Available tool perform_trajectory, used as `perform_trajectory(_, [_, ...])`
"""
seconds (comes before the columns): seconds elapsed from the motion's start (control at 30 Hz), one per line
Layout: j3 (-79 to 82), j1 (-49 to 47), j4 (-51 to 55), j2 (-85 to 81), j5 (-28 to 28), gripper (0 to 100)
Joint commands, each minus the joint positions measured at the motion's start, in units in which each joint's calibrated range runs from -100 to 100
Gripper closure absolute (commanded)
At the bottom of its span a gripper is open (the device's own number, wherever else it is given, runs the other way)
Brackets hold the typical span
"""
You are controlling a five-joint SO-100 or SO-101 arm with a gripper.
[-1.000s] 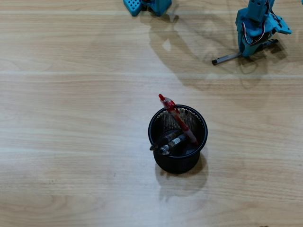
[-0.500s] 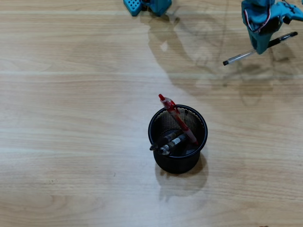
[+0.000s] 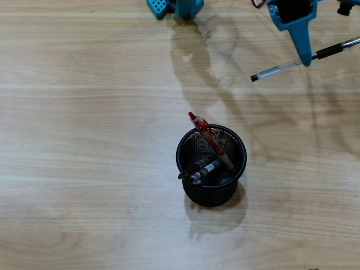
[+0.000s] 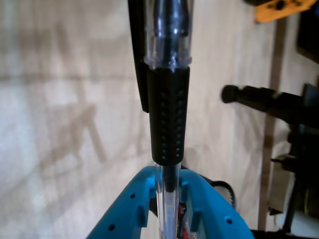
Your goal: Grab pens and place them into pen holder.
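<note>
Since a second ago the blue arm has risen toward the top right corner of the overhead view and carried the black-and-clear pen (image 3: 304,61) up off the table (image 3: 84,140); earlier its tip lay on the wood, now its faint shadow falls apart from it. The pen hangs nearly level in that view, its dark tip pointing left and its black grip end running off toward the right edge.

The gripper (image 3: 306,59) has its fingers (image 3: 304,39) clamped on the pen's clear barrel. The wrist view shows this closely: the two blue fingers (image 4: 202,209) press against the barrel from either side, and the pen (image 4: 168,119) stands straight up through the picture, its dotted black rubber grip just above the pinch.

The pen holder (image 3: 211,194), a black wire-mesh cup, stands near the middle of the table, well apart from the arm, exactly where it stood before. Inside it a red pen (image 3: 209,140) leans with its tip poking out over the upper left part of the rim. Two dark pens (image 3: 202,170) lie slanted inside, their ends resting toward the left side of the rim; one shows a pale band.

Part of the arm's blue base (image 3: 174,7) shows at the top edge of the overhead view.
</note>
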Motion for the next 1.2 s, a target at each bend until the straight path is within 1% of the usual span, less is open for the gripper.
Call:
perform_trajectory(0.0, [-3.8, 4.8, -7.4, -5.5, -1.5, 98])
perform_trajectory(0.17, [-3.5, 10.3, -17.7, -7.9, -4.5, 98])
perform_trajectory(0.33, [-2.9, 14.3, -28.6, -7.9, -9.9, 98])
perform_trajectory(0.47, [-0.8, 16.3, -37.3, -7.5, -15.2, 98])
perform_trajectory(0.63, [9.3, 18.1, -51.1, -7.6, -22.6, 98])
perform_trajectory(0.8, [24.9, 19.6, -68.9, -8.2, -26.7, 98])
perform_trajectory(0.87, [31.5, 20.4, -77.0, -8.2, -27.6, 98])
perform_trajectory(1.0, [42.9, 21.9, -91.2, -8.2, -27.6, 98])
perform_trajectory(1.1, [48.7, 23.5, -97.4, -8.2, -27.6, 98])
perform_trajectory(1.17, [51.0, 24.0, -98.8, -8.1, -27.6, 98])
